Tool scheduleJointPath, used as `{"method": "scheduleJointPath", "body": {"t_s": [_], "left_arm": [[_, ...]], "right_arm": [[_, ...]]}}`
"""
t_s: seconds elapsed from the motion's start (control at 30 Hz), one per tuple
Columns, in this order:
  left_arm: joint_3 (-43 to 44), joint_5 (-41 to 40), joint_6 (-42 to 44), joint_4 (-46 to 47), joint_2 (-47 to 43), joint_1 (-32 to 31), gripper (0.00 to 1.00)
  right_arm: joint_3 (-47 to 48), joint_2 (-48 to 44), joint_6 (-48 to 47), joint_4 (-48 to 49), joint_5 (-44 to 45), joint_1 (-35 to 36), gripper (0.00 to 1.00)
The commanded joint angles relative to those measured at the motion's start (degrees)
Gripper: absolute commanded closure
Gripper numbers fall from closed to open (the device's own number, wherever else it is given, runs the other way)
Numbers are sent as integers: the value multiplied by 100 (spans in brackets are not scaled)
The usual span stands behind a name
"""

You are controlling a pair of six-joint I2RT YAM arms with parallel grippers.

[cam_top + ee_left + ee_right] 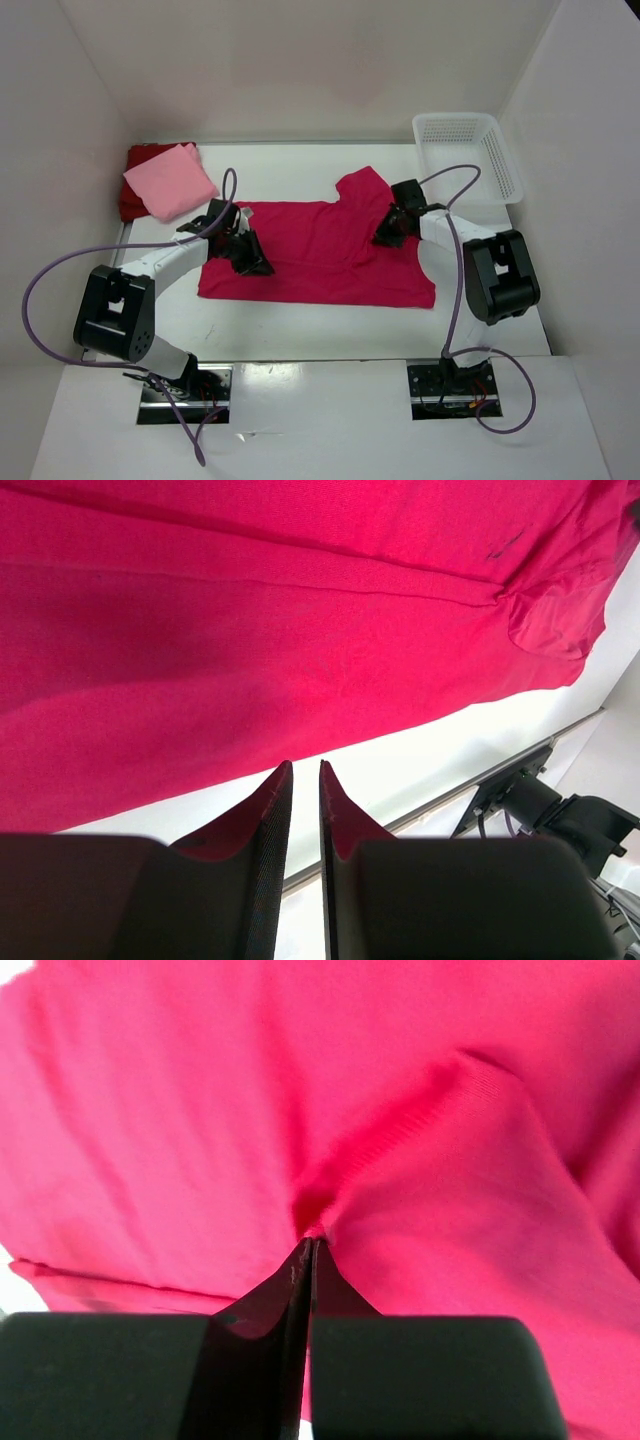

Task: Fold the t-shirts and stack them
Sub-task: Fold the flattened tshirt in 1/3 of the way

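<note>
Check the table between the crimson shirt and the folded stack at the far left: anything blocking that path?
The left gripper and its cable do. They are over the gap between the crimson shirt and the pink shirt stacked on the dark red shirt. The basket sits far right, away from that path.

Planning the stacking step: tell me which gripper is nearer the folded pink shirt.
Left. The left gripper sits just right of the pink shirt; the right gripper is across the crimson shirt.

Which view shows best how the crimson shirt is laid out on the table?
The top external view: the crimson shirt appears whole there, spread flat between the left gripper and right gripper. The left wrist view shows only a stretch of cloth and its edge; the right wrist view shows only a pinched fold at its fingertips.
</note>
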Motion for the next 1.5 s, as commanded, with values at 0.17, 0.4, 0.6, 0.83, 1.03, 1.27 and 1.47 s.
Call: {"method": "scheduleJointPath", "body": {"t_s": [0.17, 0.4, 0.6, 0.83, 1.03, 1.27, 1.47], "left_arm": [[-23, 148, 109, 9, -184, 29, 77], [-23, 201, 109, -44, -184, 81, 77], [-23, 201, 223, -44, -184, 134, 77], [-75, -45, 434, -193, -123, 537, 77], [-532, 465, 14, 140, 333, 1064, 77], [-1472, 315, -347, 132, 571, 1505, 77], [-2034, 430, -725, 18, 519, 1505, 77]], "right_arm": [[1178, 928, 118, 191, -679, 33, 99], [1242, 772, 5, 130, -708, 33, 59], [372, -309, -189, 51, -242, 33, 71], [-1088, -1154, -40, -99, 92, -27, 97], [-1449, -1215, -40, -371, 496, -28, 95], [-2046, -1461, 231, -442, 366, 25, 95], [-2723, -2304, 715, -442, -196, 86, 98]]}}
